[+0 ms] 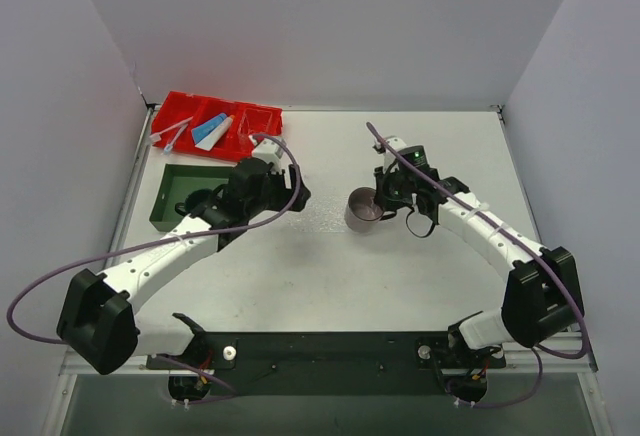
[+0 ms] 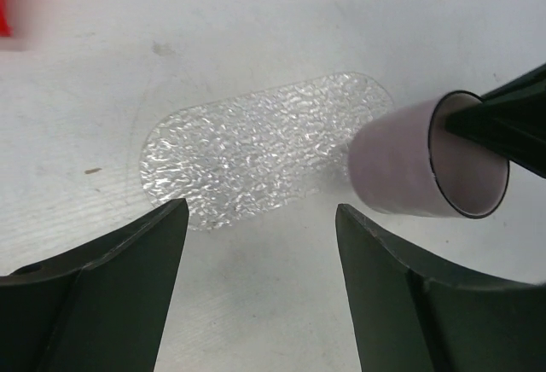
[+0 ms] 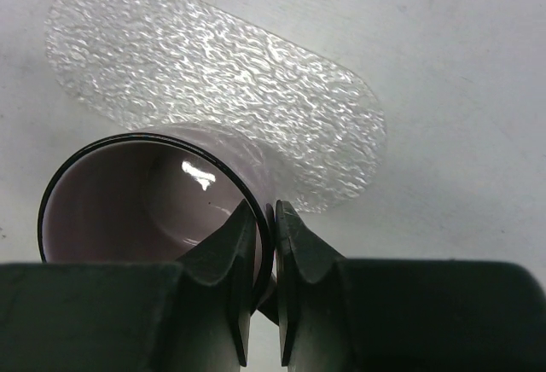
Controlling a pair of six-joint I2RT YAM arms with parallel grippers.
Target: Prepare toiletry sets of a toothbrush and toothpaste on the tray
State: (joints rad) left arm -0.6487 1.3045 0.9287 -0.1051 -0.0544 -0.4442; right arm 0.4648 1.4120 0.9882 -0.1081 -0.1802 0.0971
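Right gripper [image 3: 264, 212] first: it's pinched nearly closed on the rim of a pinkish cup [image 3: 153, 210] with a dark lip. One finger sits inside the wall, the other outside. The cup is tipped well over, with its mouth facing the right wrist cam. From that view its body sits right at one rounded end of the clear bumpy tray [image 3: 213, 65]. I honestly can't tell whether it's resting on the tray or hanging just above it.

Left gripper [image 2: 260, 218] is spread wide with nothing between the fingers. It hovers over the long near edge of the tray, at least as its own cam sees it. The tray lies flat on the white table [image 2: 281, 31], and its surface looks bare apart from the cup overlapping the one end.

Going outward on the top cam, the toothpaste and brushes aren't on the tray yet. They're all in the red bin [image 1: 262, 114] at the far left corner, well apart from both grippers. I can pick out the blue toothpaste tube [image 1: 209, 133], with something white just beside it that's too small to name. A couple of pale toothbrushes [image 1: 170, 136] poke out over the bin's left edge. Just in front of the bin is a dark green tray [image 1: 163, 199], partly hidden under the left arm.
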